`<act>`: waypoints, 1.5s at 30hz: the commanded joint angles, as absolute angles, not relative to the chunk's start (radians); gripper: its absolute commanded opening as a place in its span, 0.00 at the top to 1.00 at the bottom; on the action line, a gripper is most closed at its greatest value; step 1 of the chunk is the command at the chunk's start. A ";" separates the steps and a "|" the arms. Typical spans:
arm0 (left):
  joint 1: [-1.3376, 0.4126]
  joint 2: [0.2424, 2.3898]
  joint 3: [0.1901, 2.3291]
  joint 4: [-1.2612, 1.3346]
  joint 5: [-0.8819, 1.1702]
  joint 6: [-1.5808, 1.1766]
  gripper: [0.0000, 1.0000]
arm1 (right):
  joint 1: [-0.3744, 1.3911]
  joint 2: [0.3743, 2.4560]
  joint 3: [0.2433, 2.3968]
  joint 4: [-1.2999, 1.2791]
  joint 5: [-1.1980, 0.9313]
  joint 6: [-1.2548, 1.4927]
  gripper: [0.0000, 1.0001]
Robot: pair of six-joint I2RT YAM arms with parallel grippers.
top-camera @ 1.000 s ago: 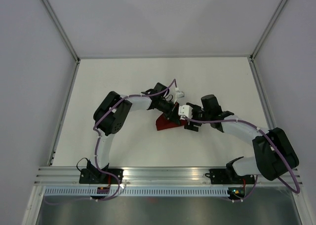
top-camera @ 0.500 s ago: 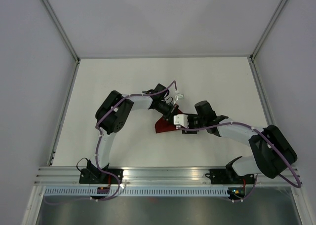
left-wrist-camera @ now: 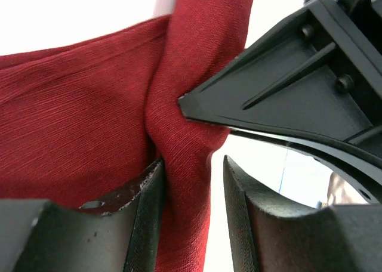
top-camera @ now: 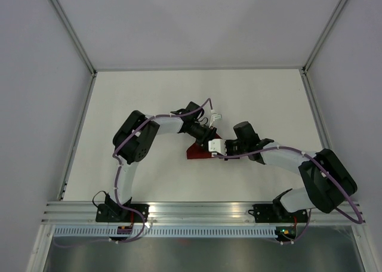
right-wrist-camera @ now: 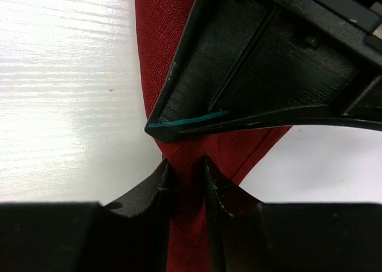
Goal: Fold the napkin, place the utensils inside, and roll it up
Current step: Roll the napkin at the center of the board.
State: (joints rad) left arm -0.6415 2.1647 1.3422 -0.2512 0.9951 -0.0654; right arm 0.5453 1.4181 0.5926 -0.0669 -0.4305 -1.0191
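Right end effector closed onto napkin; left end effector loosened

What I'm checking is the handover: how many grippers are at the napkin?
2. The right gripper pinches a bunched fold of the napkin; the left gripper stands open around the same fold, right beside it. None hidden.

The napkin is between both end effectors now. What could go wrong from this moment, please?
1. The left end effector stands open around a bunched ridge of the napkin, so only the right end effector pinches a narrow fold; that thin grip might slip and the fold could fall loose.
2. The two end effectors work nearly tip to tip, so a finger may bump the other or snag the cloth.
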 commanded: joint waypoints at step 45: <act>-0.796 1.342 0.572 0.571 -0.149 0.104 0.43 | 0.360 1.971 1.141 -0.735 -0.658 -1.098 0.82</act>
State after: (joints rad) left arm -0.7132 1.3064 0.5556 0.4946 -0.0322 -0.0784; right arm 0.3668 1.8851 1.1660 -0.6693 -0.7567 -1.0775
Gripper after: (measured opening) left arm 0.566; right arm 0.262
